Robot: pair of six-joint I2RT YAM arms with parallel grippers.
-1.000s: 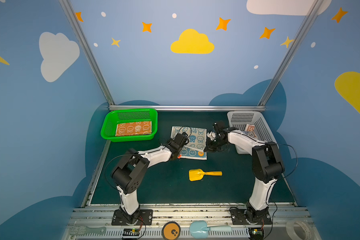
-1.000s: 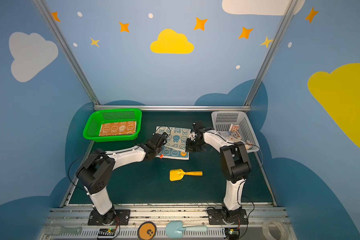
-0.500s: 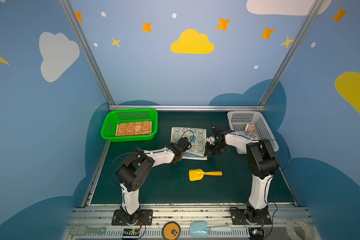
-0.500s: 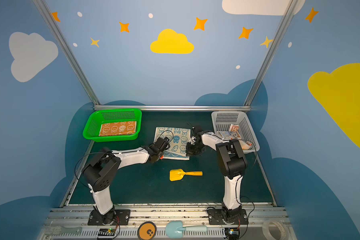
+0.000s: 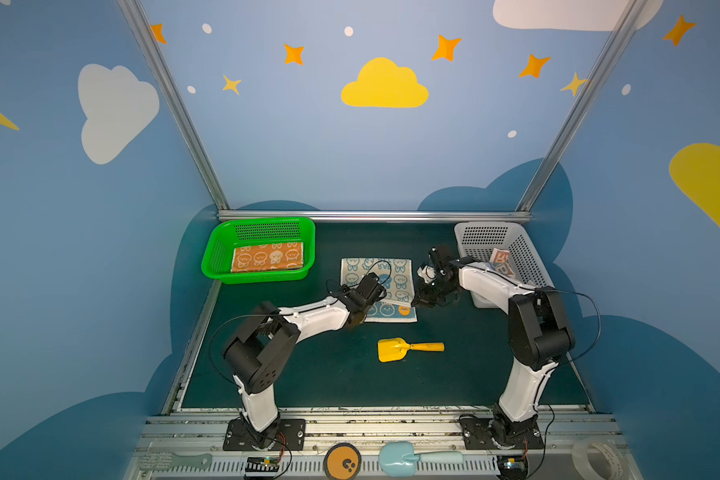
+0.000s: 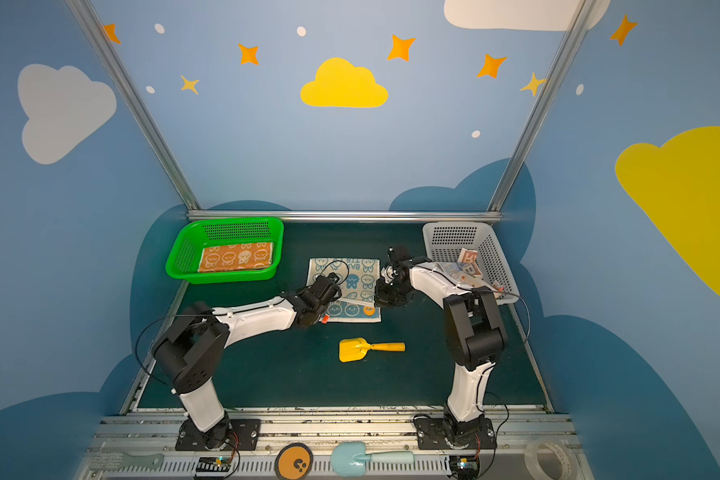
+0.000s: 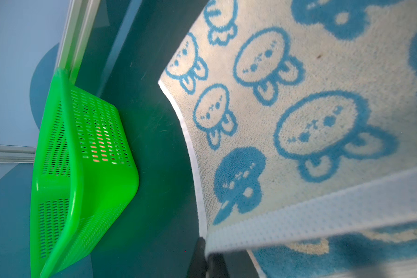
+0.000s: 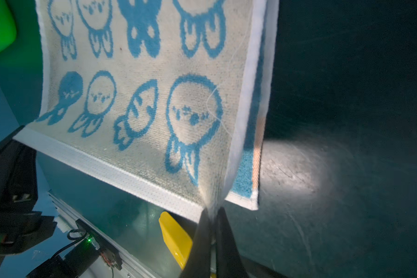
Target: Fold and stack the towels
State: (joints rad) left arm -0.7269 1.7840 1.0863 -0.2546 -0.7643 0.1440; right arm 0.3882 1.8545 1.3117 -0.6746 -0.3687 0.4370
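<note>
The left hand (image 7: 206, 250) and right hand (image 8: 211, 213) each pinch a towel (image 5: 395, 272) corner, holding that edge up level so it can come down toward me, flat over the blue half beneath.

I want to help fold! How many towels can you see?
3. An orange towel lies in the green basket; a cream-blue towel is on the dark table in the middle; a lettered towel sits in the white basket, where more could hide.
</note>
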